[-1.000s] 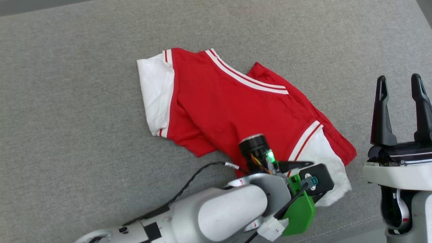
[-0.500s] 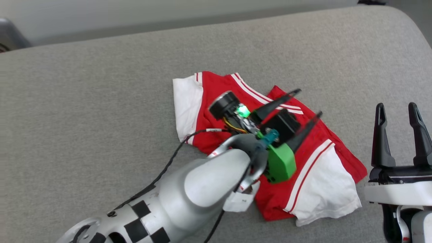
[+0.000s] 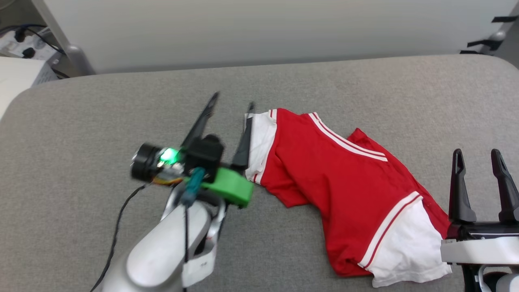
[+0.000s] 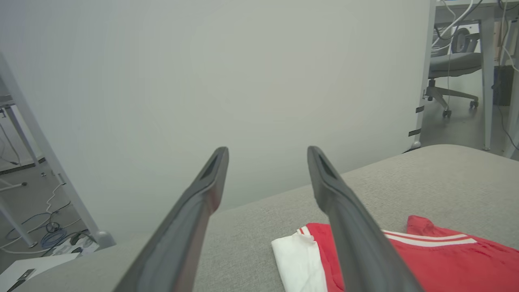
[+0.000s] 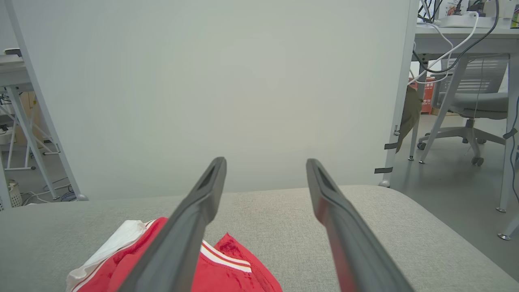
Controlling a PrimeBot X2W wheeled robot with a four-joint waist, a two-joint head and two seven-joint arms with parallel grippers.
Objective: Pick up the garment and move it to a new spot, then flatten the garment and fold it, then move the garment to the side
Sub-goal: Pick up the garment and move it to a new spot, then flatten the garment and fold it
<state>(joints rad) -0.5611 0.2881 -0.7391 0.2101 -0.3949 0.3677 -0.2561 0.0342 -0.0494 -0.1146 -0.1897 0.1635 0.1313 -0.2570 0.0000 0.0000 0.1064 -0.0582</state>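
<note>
The garment is a red T-shirt with white, stripe-trimmed sleeves, lying loosely folded and rumpled on the grey padded surface. My left gripper hovers open and empty just left of the far white sleeve, fingers pointing away. In the left wrist view the garment lies low and right of the open left gripper. My right gripper stands open and empty at the right edge, beside the near white sleeve. In the right wrist view the garment lies left of the open right gripper.
A pale panel wall stands behind the surface's far edge. Cables and a white box sit at the far left. An office chair and desks stand off to the right. Bare grey cushion spreads left of the garment.
The head camera has tilted up, bringing the wall into view. My left arm has swung from over the garment's near part to its left side, fingers open throughout. The right gripper keeps its place.
</note>
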